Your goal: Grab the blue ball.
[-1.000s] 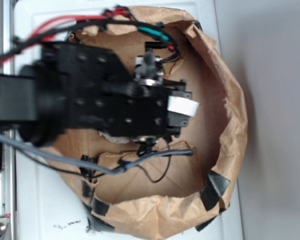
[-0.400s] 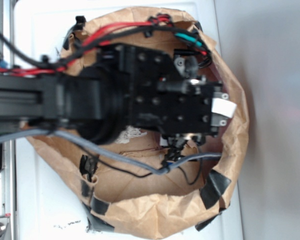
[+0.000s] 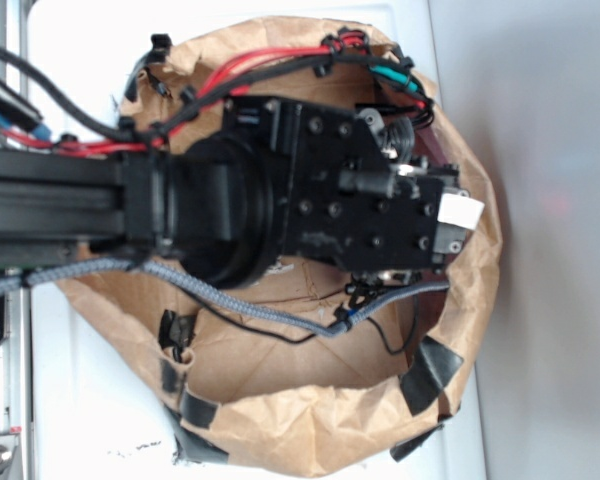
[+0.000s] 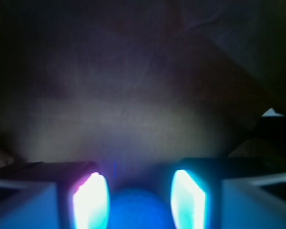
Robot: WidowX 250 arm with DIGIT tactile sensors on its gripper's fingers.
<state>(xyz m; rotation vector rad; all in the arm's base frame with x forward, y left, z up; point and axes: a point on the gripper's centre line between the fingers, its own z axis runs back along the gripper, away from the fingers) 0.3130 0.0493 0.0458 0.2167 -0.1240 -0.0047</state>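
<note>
In the wrist view the gripper has its two fingers standing apart at a moderate width, glowing pale at about 7 and 5 o'clock of the picture. The blue ball sits right between them at 6 o'clock, low at the frame's edge. A thin gap seems to show on either side of it, so the pads do not look pressed against it yet, though the glare and blur make that hard to settle. Beyond the ball the view is dim: only the brown floor and wall of the paper bag rising toward 12 o'clock.

From the exterior view the arm reaches in from 9 o'clock and covers most of the paper nest, its head ending near 3 o'clock close to the crumpled rim. Red and black wires arc over it at 12 o'clock, and a grey cable trails under it toward 5 o'clock. The ball and the fingertips are hidden under the arm here.

As a judgement, the reach and the lining-up are done: the ball is bracketed. What is left is to close on it and lift it clear of the bag.
</note>
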